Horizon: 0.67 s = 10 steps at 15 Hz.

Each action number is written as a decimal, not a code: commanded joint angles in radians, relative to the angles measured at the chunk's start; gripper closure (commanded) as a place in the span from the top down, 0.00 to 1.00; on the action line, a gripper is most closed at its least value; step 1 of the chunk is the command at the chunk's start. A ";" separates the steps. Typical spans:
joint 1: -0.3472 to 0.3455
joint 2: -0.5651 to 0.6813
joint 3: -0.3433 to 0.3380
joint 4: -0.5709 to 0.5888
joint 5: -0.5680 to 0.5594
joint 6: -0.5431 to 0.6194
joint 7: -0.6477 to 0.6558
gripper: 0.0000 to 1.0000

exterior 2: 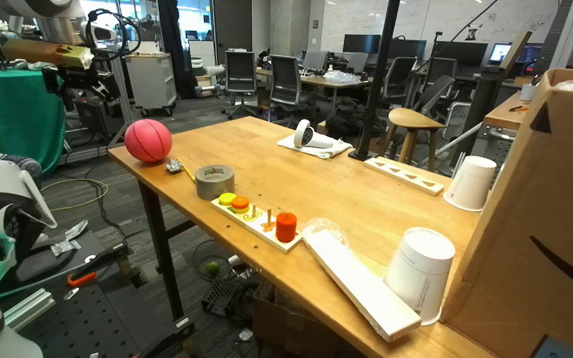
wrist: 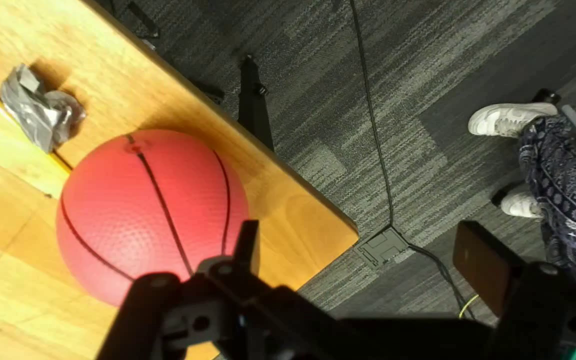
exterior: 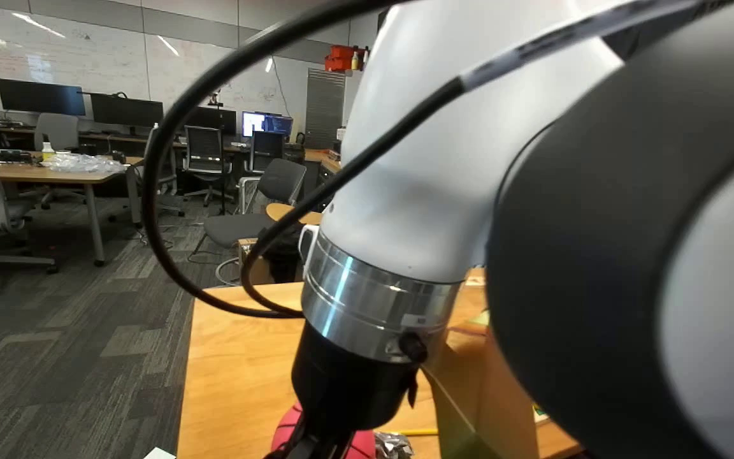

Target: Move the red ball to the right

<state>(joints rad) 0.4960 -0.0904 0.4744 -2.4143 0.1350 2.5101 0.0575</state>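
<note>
One red ball [wrist: 153, 215] sits on the desk [exterior 2: 266, 159], just inside a corner. Near it lie one crumpled silvery scrap [wrist: 40, 110] and one yellow stick [exterior 2: 186, 170]; farther along one long edge come one roll of tape [exterior 2: 215, 185], one toy board [exterior 2: 259, 224] with two bare pegs [exterior 2: 269, 217] between its coloured rings [exterior 2: 286, 227], and one white plank [exterior 2: 358, 283]. The plank lies just beside one of two upside-down cups [exterior 2: 421, 273]; the second cup [exterior 2: 470, 183], one wooden strip [exterior 2: 403, 177] and one controller [exterior 2: 311, 138] on a cloth [exterior 2: 326, 151] are near the opposite long edge. One cardboard box [exterior 2: 530, 214] stands toward the other end.

The gripper [wrist: 365, 255] has its two fingers [wrist: 485, 267] spread wide, one in front of the ball in the wrist view, one over the floor [wrist: 318, 75] past the corner. In an exterior view the gripper [exterior 2: 85, 97] and ball are apart; the cups show there alone. In an exterior view the arm [exterior: 405, 210] hides much of the ball. Only the wrist view shows two white shoes [wrist: 510, 119] on the floor.
</note>
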 commanded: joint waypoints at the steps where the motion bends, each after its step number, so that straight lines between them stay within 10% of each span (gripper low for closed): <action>1: -0.012 0.133 -0.010 0.122 0.024 -0.062 -0.060 1.00; 10: -0.063 0.359 0.034 0.248 0.236 -0.107 -0.282 1.00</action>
<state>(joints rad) 0.4777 0.2202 0.4805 -2.2211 0.2968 2.4354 -0.1269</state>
